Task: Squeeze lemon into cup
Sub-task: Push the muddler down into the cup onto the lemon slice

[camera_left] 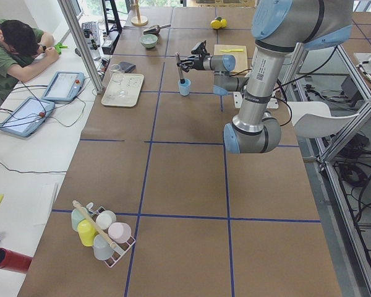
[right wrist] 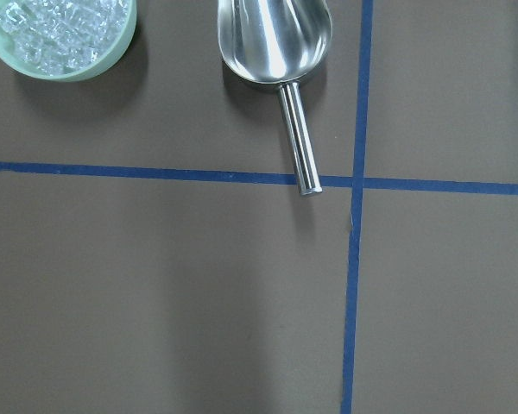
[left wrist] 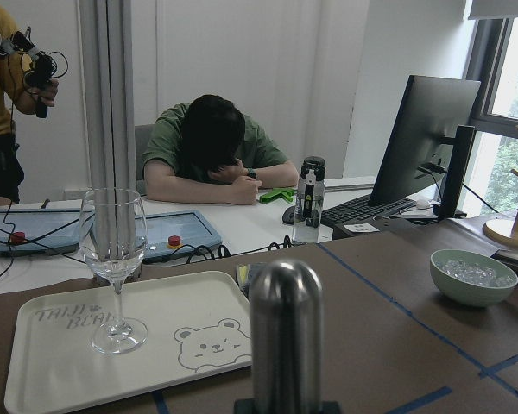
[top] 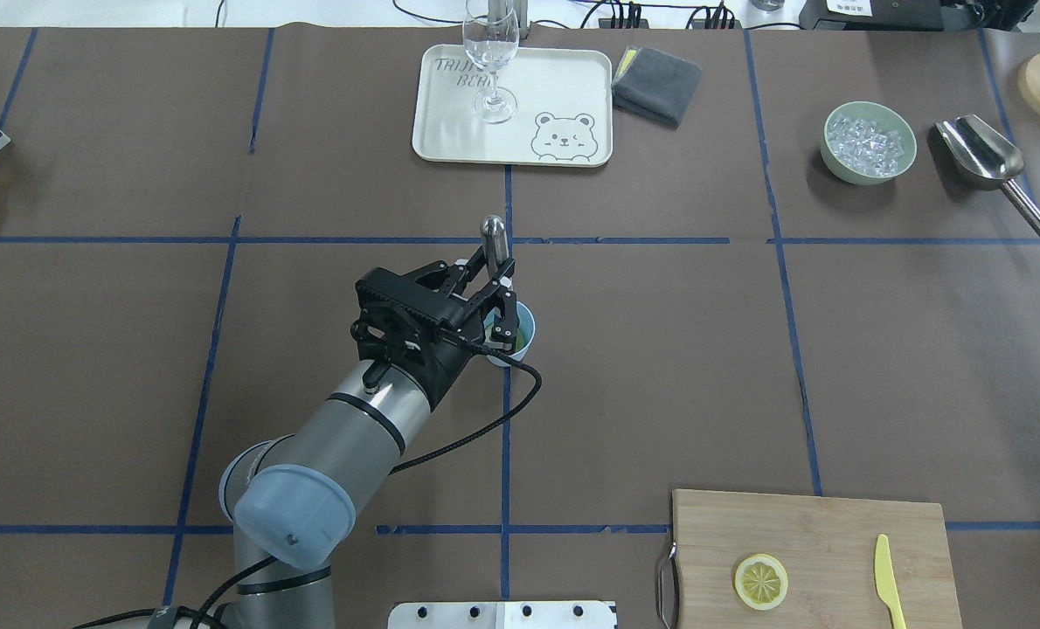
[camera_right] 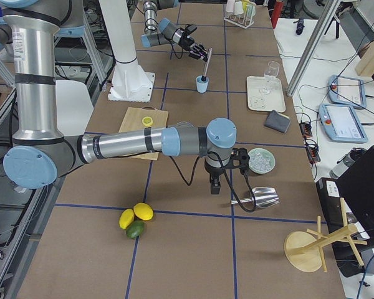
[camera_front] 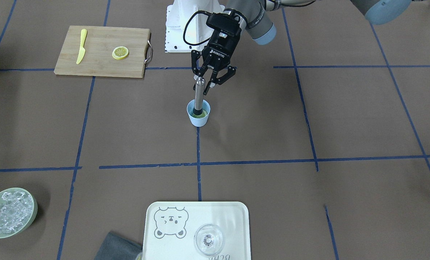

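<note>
The light-blue cup (camera_front: 199,120) stands mid-table, also in the overhead view (top: 526,333). A steel muddler (camera_front: 198,94) stands in it, leaning, its foot on something yellow-green at the bottom. My left gripper (camera_front: 205,86) is closed around the muddler's top, holding it; the overhead view (top: 507,297) shows the same. The muddler's rounded top fills the low middle of the left wrist view (left wrist: 285,336). A lemon slice (camera_front: 120,53) lies flat on the wooden cutting board (camera_front: 103,68). My right gripper (camera_right: 215,182) hangs far off, above the metal scoop; it is open.
A yellow plastic knife (camera_front: 81,46) lies on the board. A white bear tray (camera_front: 153,231) holds a clear glass (camera_front: 208,239), with a grey cloth (camera_front: 117,247) beside it. A green bowl of ice (top: 868,142) and the scoop (top: 983,157) sit far right.
</note>
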{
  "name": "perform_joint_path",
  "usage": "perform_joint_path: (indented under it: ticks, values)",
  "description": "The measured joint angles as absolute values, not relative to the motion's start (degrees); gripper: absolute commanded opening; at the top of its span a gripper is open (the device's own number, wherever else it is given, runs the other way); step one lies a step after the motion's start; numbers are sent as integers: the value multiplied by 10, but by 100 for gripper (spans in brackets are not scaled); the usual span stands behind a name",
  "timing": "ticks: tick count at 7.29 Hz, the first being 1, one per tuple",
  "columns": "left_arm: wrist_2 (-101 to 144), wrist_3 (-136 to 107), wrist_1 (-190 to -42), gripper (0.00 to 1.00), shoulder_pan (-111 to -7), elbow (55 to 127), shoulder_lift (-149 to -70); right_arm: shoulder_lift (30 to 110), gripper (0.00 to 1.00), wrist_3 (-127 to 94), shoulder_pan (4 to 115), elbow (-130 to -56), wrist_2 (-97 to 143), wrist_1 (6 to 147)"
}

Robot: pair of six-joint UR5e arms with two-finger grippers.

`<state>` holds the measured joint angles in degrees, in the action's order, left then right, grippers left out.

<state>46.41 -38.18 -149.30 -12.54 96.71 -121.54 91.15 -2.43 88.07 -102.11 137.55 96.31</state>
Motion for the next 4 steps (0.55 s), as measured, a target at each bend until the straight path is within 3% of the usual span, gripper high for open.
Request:
perform_joint_path:
  ticks: [4]
  values:
    - [464,-384,-1514,0,-114,936,-1216,911,100,-24,881,-1021,1375,963]
